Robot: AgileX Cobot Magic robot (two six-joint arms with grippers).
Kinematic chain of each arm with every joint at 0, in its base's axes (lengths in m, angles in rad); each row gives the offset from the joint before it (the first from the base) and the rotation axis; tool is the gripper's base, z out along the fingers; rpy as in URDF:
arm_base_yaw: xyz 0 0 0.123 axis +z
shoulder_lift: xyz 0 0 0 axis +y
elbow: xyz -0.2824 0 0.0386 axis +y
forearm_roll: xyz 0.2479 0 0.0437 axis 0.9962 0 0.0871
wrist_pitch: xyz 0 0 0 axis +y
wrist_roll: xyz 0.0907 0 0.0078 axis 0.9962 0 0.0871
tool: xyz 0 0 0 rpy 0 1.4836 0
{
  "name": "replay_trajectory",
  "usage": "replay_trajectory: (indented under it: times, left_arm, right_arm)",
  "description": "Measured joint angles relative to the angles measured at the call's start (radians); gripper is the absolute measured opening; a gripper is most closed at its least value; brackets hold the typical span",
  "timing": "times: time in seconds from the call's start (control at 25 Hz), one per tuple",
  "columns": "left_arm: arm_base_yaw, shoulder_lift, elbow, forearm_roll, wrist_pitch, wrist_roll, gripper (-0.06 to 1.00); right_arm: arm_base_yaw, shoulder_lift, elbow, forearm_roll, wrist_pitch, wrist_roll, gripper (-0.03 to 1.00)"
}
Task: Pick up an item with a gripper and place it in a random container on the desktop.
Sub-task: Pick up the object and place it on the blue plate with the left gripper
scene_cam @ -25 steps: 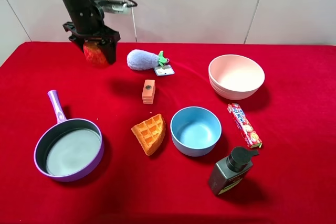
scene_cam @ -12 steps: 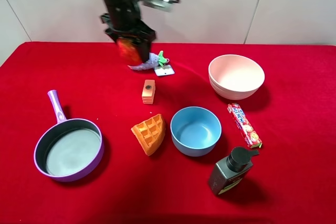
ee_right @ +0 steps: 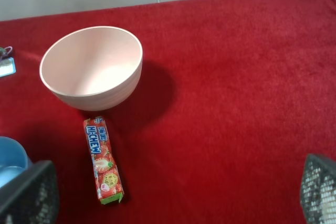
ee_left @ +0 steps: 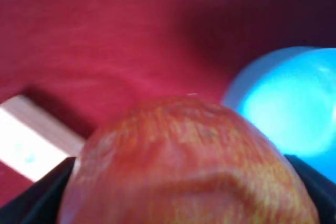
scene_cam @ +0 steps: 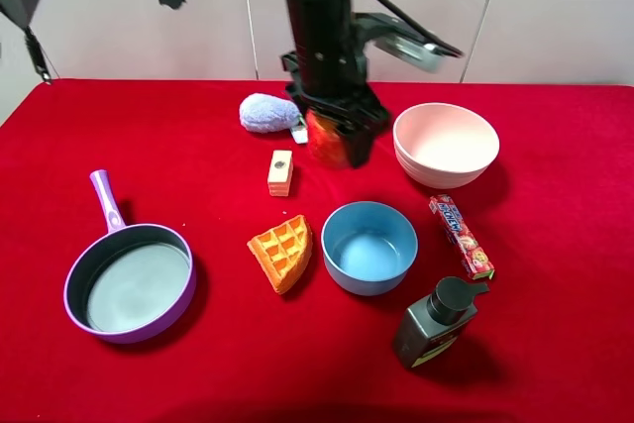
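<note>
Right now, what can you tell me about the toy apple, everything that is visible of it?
The toy apple is round and red with orange-yellow streaks, and its surface looks matte. The wrist view is blurred, so no stem shows. It looks whole. The jaws of the left gripper are closed on its sides, and nothing else touches it. It is held off the red cloth, behind the blue bowl, between the plush toy and the pink bowl.

"HI-CHEW" in white letters, on red candy pack [ee_right: 103,163]
</note>
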Motion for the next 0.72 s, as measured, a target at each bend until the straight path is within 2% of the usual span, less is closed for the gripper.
replay_trajectory:
  times: [0.36, 0.72]
  left_arm:
    - [-0.116, 0.000, 0.000, 0.000, 0.000, -0.044, 0.71]
    - [-0.143, 0.000, 0.050, -0.017, 0.000, -0.070, 0.71]
  right_arm:
    - [0.000, 0.000, 0.000, 0.000, 0.000, 0.000, 0.69]
    - [0.000, 0.000, 0.000, 0.000, 0.000, 0.000, 0.69]
